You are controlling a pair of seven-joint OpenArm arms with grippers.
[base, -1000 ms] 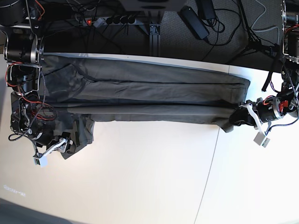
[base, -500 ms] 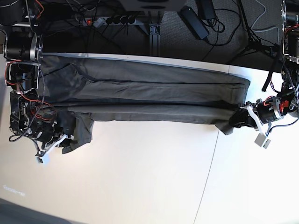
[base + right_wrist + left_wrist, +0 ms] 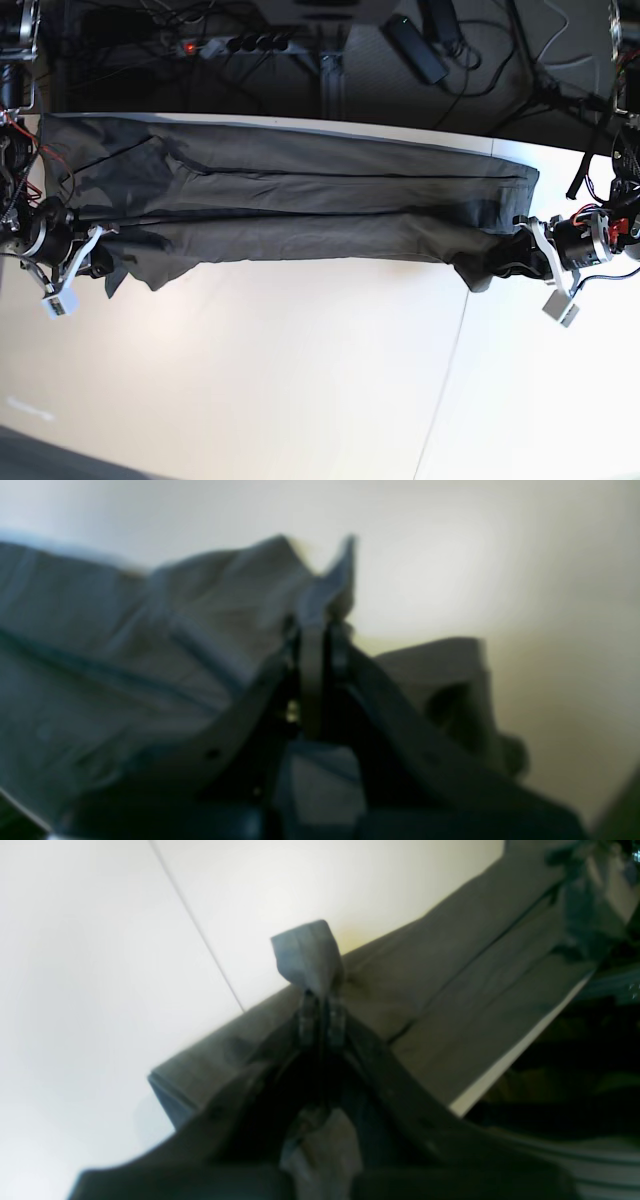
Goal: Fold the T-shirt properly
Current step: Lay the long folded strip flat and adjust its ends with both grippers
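My table (image 3: 300,380) is white and smooth, with a thin line (image 3: 450,350) running across its top. The dark T-shirt (image 3: 300,195) lies on it in a long band along the far edge. The rest of the white top near me is bare.

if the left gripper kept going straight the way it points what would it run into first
The left gripper is shut on a pinched-up edge of the dark olive-grey cotton T-shirt, so that fold lies first in its line. Past it the white table looks bare, though depth is unclear.
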